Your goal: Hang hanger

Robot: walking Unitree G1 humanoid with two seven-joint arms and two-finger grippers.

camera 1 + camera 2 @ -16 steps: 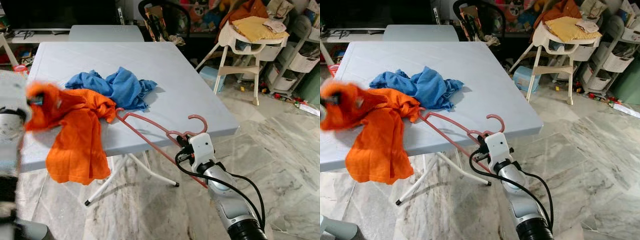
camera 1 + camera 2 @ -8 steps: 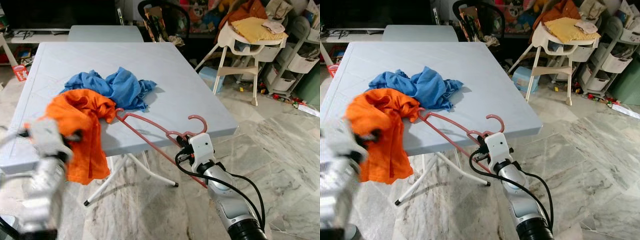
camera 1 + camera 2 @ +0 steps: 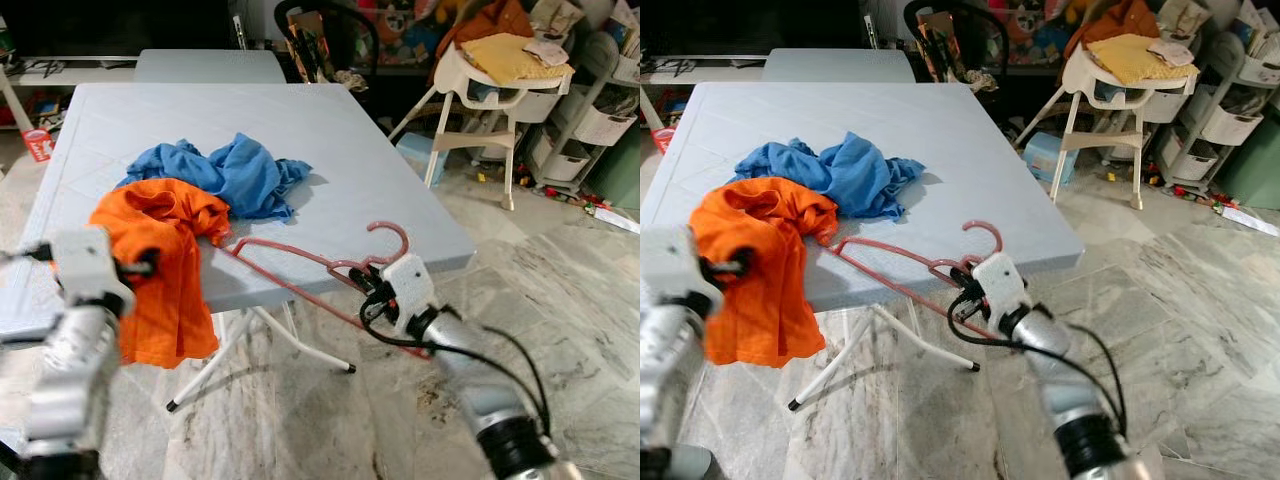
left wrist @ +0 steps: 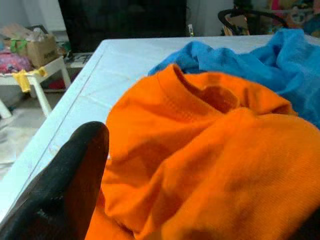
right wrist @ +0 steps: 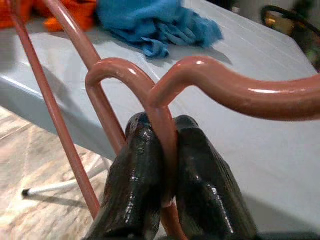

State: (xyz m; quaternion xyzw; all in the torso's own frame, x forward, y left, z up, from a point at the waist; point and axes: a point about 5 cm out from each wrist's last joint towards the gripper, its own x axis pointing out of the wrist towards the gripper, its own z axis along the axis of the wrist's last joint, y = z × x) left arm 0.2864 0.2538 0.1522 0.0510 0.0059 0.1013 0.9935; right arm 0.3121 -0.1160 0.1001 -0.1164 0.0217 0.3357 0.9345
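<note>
A pink hanger (image 3: pixel 300 262) juts past the near edge of the light-blue table (image 3: pixel 300 110), its far tip by the orange shirt (image 3: pixel 160 215). My right gripper (image 3: pixel 368 288) is shut on the hanger's neck just below the hook; the right wrist view shows both black fingers (image 5: pixel 140 165) clamped on the pink rod (image 5: pixel 210 75). The shirt drapes over the table's near-left edge. My left gripper (image 3: pixel 140 268) is at the shirt's left side and open, with one black finger (image 4: pixel 65 190) beside the orange cloth (image 4: pixel 210 150). A crumpled blue cloth (image 3: pixel 235 175) lies behind the shirt.
The table's white folding legs (image 3: pixel 250 340) stand on a marble floor. A second table (image 3: pixel 210 65) sits behind. A white high chair (image 3: pixel 500 70) with yellow cloth, storage shelves (image 3: pixel 600 110) and a black chair (image 3: pixel 320 40) crowd the back right.
My left arm came down from a raised, blurred position, and the orange shirt now lies draped on the table edge. My right arm swung, tilting the hanger flatter with its hook slightly higher.
</note>
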